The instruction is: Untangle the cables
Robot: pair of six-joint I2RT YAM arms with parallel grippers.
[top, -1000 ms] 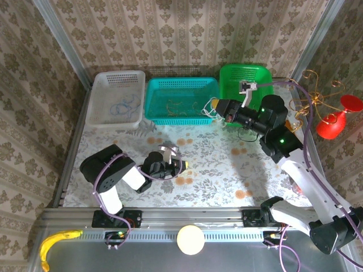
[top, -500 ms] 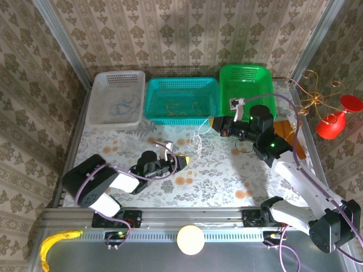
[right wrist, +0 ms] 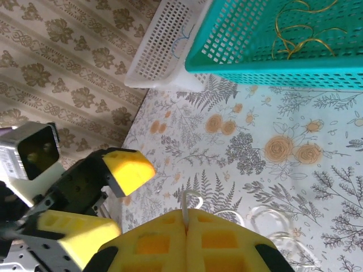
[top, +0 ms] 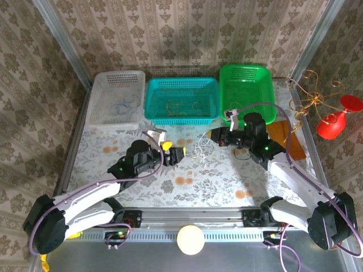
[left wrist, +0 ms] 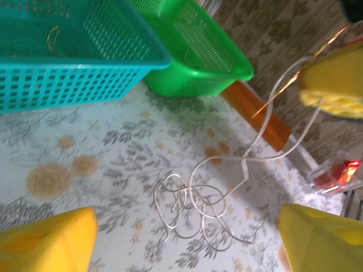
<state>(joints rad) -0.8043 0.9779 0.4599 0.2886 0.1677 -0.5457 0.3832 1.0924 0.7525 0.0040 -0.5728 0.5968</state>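
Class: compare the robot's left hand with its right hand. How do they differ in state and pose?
The left hand is open, pads wide apart, gripping nothing; the right hand is shut, pinching the white cable. The left hand points right, the right hand left. Both have yellow pads.

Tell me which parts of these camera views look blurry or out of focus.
Left wrist view: the yellow foam fingers blur at the bottom corners, the thin white cable is sharp. Right wrist view: the teal mesh basket is crisp. Top view: evenly lit.
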